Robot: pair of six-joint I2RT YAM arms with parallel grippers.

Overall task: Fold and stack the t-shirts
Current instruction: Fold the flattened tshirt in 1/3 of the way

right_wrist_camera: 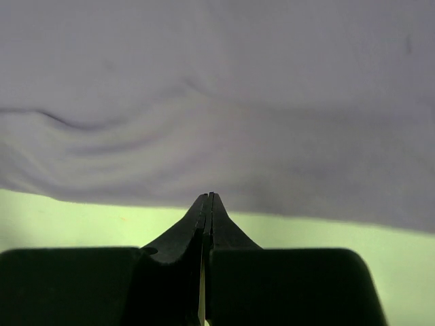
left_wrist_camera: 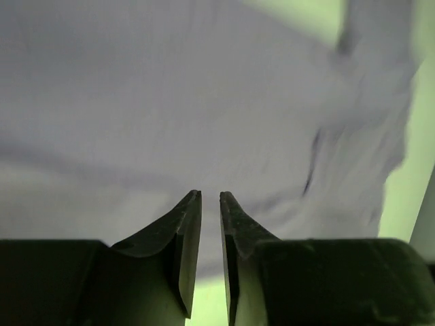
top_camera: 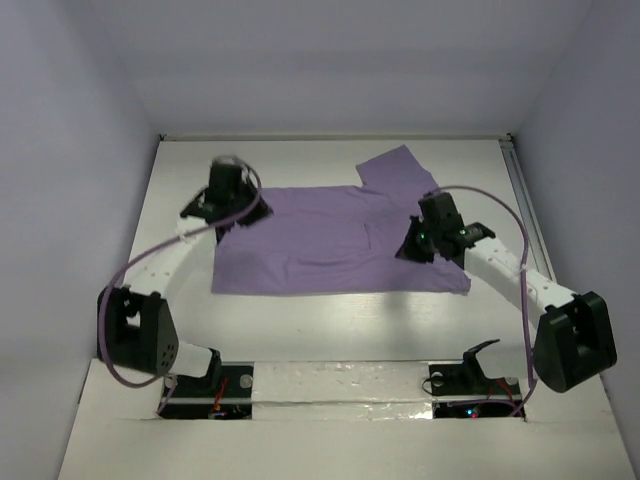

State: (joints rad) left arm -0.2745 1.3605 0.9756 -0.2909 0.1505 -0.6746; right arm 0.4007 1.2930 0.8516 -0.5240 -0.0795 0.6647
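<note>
One white table [top_camera: 180, 190] holds one plain lavender-purple short-sleeved t-shirt of thin fabric [top_camera: 330, 235], spread flat mid-table, body wide, a few soft creases. One sleeve [top_camera: 400, 167] sticks out at the shirt's far right corner. Left black-and-white arm [top_camera: 165, 255] reaches to the shirt's far left corner; right black-and-white arm [top_camera: 500, 265] comes in over the shirt's right side, near the near-right edge. Left gripper [left_wrist_camera: 211, 197]: fingers almost together with a thin slit between, tips well above the cloth; the wrist view is blurred, but no fabric is nipped. Right gripper [right_wrist_camera: 208, 197]: clenched, fingers pressed flat together with no gap, tips at the shirt's near edge, bare table just below them.
</note>
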